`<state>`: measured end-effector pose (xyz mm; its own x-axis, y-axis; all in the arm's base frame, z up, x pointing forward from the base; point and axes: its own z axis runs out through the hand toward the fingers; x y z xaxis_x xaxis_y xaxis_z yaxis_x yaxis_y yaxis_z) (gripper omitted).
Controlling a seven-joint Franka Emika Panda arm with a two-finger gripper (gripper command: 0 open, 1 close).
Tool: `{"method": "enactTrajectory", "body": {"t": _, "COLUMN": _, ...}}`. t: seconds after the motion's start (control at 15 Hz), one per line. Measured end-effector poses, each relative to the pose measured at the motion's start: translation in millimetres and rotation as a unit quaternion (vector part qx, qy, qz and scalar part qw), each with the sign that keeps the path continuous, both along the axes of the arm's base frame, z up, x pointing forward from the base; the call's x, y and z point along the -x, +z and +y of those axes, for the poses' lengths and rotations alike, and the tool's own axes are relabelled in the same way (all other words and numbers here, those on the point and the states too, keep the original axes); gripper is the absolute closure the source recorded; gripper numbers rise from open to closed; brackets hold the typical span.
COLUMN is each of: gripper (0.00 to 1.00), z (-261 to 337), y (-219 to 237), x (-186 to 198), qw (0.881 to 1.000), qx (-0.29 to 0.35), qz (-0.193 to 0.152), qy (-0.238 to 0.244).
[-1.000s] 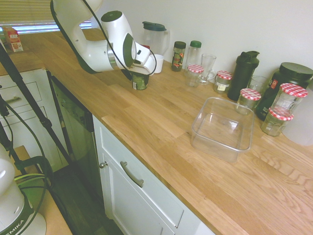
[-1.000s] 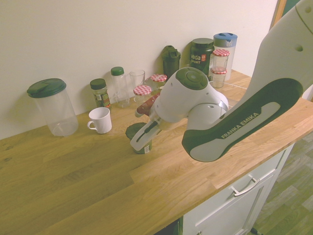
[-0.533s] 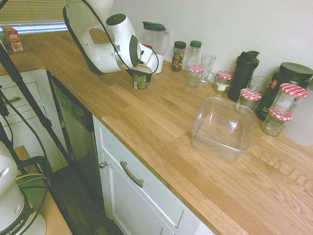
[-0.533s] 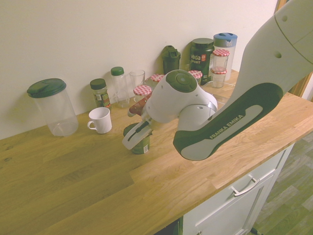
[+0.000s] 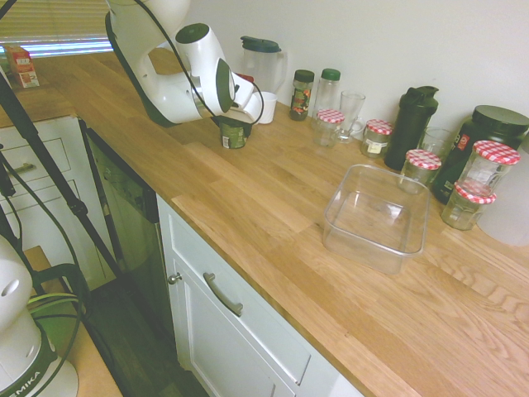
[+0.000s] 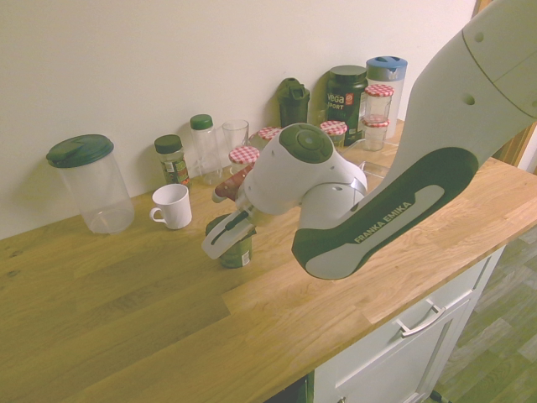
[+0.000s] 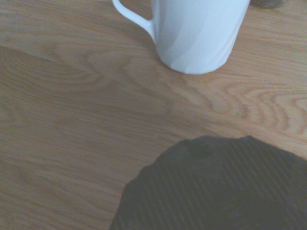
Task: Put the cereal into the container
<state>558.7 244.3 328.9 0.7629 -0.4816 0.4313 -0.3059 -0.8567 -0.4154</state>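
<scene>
The cereal (image 5: 235, 139) is a short jar with a green label and dark lid, standing on the wooden counter near the back left. My gripper (image 5: 234, 124) comes down over its top and is open around it; in the second exterior view a white finger (image 6: 220, 242) crosses the jar (image 6: 237, 255) just under the lid. The dark ribbed lid (image 7: 216, 187) fills the lower part of the wrist view. The container (image 5: 369, 248), a clear low-walled tub, sits empty far to the right along the counter. In the second exterior view the arm hides it.
A white mug (image 6: 172, 206) stands just behind the jar, close to the gripper. Along the wall are a clear pitcher (image 5: 263, 62), two slim bottles (image 5: 302, 93), a glass (image 5: 350, 112), red-checked jars (image 5: 376, 136) and a dark shaker (image 5: 413, 124). The counter edge (image 5: 248, 273) runs along the front.
The gripper and the cereal jar together have shifted a little along the counter, away from the container, and the arm's wrist has swung the same way.
</scene>
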Motion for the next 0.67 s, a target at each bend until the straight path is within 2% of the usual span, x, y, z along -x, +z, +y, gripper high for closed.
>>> {"method": "enactTrajectory", "body": {"t": 0.4, "gripper": 1.0, "z": -7.6, "y": 4.4, "x": -3.0, "qw": 1.0, "qx": -0.018, "qz": 0.007, "qy": -0.025}}
{"method": "enactTrajectory", "body": {"t": 0.67, "gripper": 1.0, "z": -2.2, "y": 7.6, "x": 5.1, "qw": 0.999, "qx": -0.03, "qz": 0.014, "qy": -0.025}}
